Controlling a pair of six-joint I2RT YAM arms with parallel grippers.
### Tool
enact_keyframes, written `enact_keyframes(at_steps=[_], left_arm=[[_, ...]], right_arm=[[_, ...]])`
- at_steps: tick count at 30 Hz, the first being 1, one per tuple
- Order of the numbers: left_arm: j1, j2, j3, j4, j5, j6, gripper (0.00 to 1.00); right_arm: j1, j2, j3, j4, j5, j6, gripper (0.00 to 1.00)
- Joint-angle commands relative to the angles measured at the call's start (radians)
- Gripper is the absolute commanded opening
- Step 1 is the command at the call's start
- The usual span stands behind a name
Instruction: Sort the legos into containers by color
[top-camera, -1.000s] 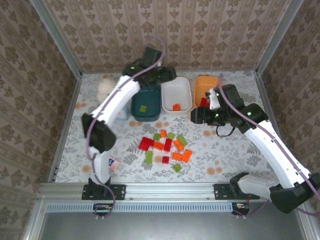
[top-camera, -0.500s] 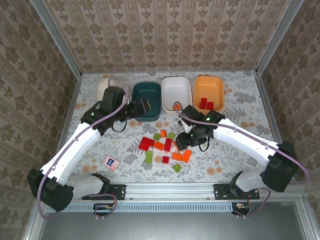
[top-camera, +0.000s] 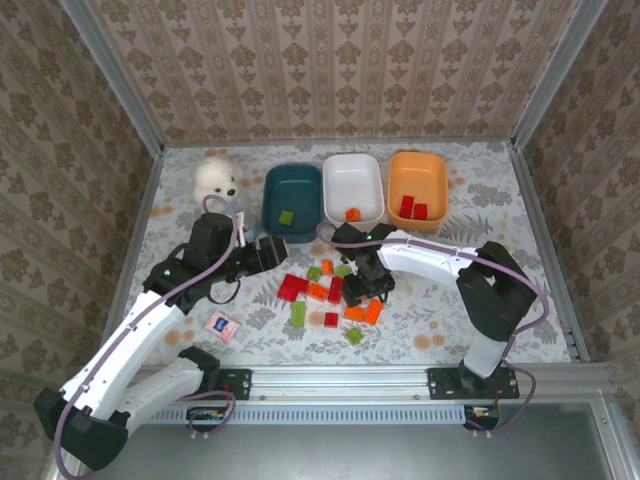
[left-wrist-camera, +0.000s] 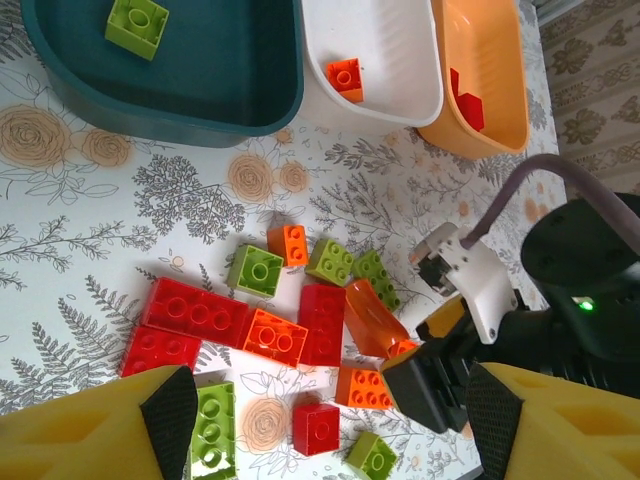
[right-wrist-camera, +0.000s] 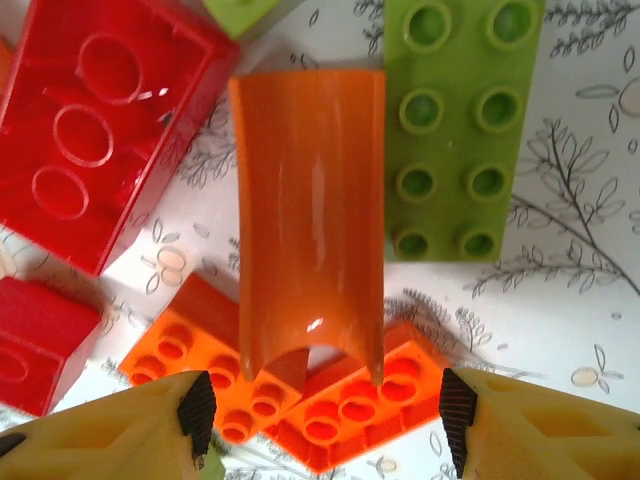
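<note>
Legos (top-camera: 330, 295) lay in a loose pile of red, orange and light green at mid-worktop, just in front of three tubs set in a row at the back. The teal tub (top-camera: 272, 195) held one green brick (top-camera: 286, 217), the white tub (top-camera: 350, 180) one orange brick (top-camera: 352, 213), and the orange tub (top-camera: 418, 172) two red bricks (top-camera: 413, 208).

Worktop (top-camera: 470, 300) covering: pale, printed with flowers and sprigs. Walls (top-camera: 330, 70) on three sides were papered in a brown damask pattern. A metal rail (top-camera: 330, 385) ran along the near edge. A white fluffy toy (top-camera: 217, 178) sat at back left, and a pink-and-white card (top-camera: 222, 326) lay at front left.

The left jaws were wide open and empty, hovering left of the pile. The right jaws were low over the pile, open, standing either side of an orange curved piece (right-wrist-camera: 310, 210) without touching it.

From above, the right jaws hid the bricks beneath them. The curved piece covered part of two orange bricks at its near end. The left wrist view cut off the tubs' far ends. The card's print was too small to read.
</note>
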Motion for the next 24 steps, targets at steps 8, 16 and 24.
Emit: enact_keyframes(at_steps=[8,16,24], left_arm=[[-0.01,-0.003,-0.004,-0.011,-0.002,-0.011,0.74],[-0.01,0.011,-0.003,0.005,0.003,-0.011,0.74],[-0.011,0.024,0.006,0.008,0.007,-0.003,0.73]], right_arm=[[-0.004,0.096,0.069,0.022,0.017,-0.035,0.56],[-0.003,0.108,0.071,0.011,0.025,-0.025,0.35],[-0.004,-0.04,0.076,-0.071,0.036,0.003,0.26]])
